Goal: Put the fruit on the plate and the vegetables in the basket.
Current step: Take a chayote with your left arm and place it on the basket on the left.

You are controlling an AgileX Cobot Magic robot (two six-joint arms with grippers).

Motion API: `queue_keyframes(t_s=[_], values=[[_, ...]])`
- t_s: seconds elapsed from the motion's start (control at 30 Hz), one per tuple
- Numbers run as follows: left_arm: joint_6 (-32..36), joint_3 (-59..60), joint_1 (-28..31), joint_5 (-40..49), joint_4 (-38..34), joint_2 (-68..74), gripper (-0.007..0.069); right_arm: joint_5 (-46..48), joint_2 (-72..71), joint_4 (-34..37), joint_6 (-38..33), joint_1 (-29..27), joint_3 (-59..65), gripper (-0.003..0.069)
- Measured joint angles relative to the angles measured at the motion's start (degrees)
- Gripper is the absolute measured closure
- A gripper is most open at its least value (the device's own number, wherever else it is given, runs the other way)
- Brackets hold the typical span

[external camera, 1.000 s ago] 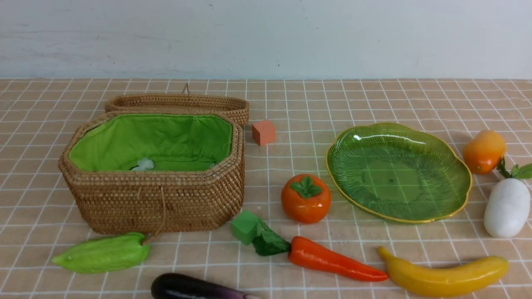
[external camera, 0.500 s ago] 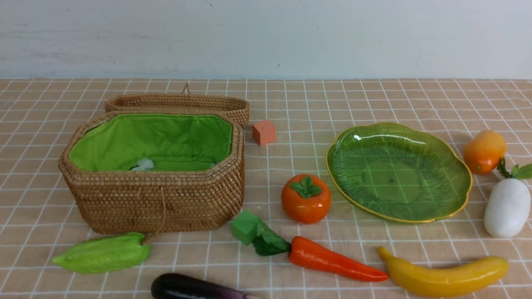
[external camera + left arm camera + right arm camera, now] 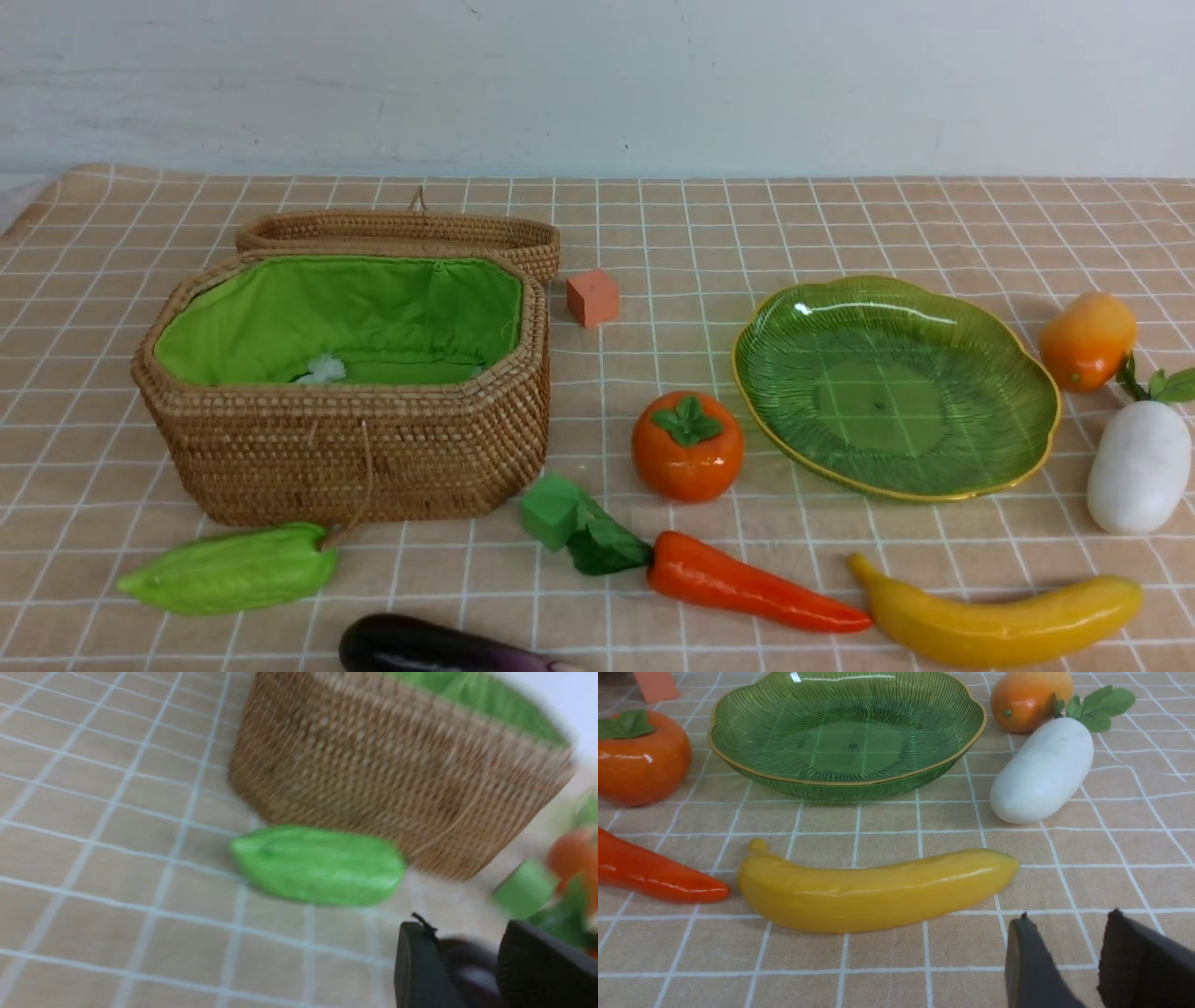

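The open basket stands at the left and the green plate at the right. On the cloth lie the persimmon, mango and banana, and the carrot, radish, gourd and eggplant. Neither gripper shows in the front view. In the blurred left wrist view, my left gripper has its jaws apart, with the dark eggplant showing in the gap and the gourd beyond. My right gripper is open and empty, just short of the banana.
An orange cube sits behind the basket's right end, and a green cube touches the carrot's leaves. The wicker lid lies open behind the basket. The checked cloth ends at a pale wall.
Nothing on the table has moved. At the far left, the corner edge of the cloth now shows.
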Motion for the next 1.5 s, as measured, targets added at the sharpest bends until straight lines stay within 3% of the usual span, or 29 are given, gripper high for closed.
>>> queue_keyframes(t_s=[0.17,0.3,0.47,0.5,0.67,0.77,1.0,1.1,1.23,1.27,1.3,1.5], values=[[-3.50,0.00,0.00,-13.35,-14.61,0.00,0.0386,0.00,0.00,0.00,0.00,0.00,0.00,0.0417],[-3.82,-0.58,0.00,-15.45,-19.53,0.00,0.0410,0.00,0.00,0.00,0.00,0.00,0.00,0.0417],[2.12,-11.02,0.00,-3.47,-16.70,5.72,0.0619,0.00,0.00,0.00,0.00,0.00,0.00,0.0417],[2.12,-11.02,0.00,-3.47,-16.70,5.72,0.0619,0.00,0.00,0.00,0.00,0.00,0.00,0.0417],[12.95,-23.93,0.00,16.52,-13.26,21.26,0.0638,-2.13,0.00,1.28,1.28,0.00,0.36,0.0417],[22.27,-30.37,-0.59,30.86,-11.73,29.44,0.0638,-6.60,0.00,11.39,8.72,0.00,0.59,0.0417],[28.35,-35.02,-6.43,33.66,-9.56,37.67,0.0638,-14.35,0.00,27.15,17.62,0.00,0.09,0.0433],[27.81,-35.21,-7.26,33.79,-6.70,40.82,0.0638,-7.13,0.00,28.26,16.20,0.00,-4.47,0.0459],[25.45,-38.43,-7.31,37.22,-2.28,47.84,0.0638,14.20,6.19,26.48,2.78,0.21,-22.98,0.0504],[25.45,-38.43,-7.31,37.22,-2.28,47.84,0.0638,15.16,6.19,26.48,2.04,0.29,-23.91,0.0504],[25.40,-40.88,-7.31,39.58,-0.41,50.57,0.0638,22.06,9.41,26.06,-4.47,1.70,-31.78,0.0512],[27.26,-47.92,-7.31,43.12,6.15,57.44,0.0638,33.64,17.04,24.83,-14.33,8.27,-49.16,0.0517]])
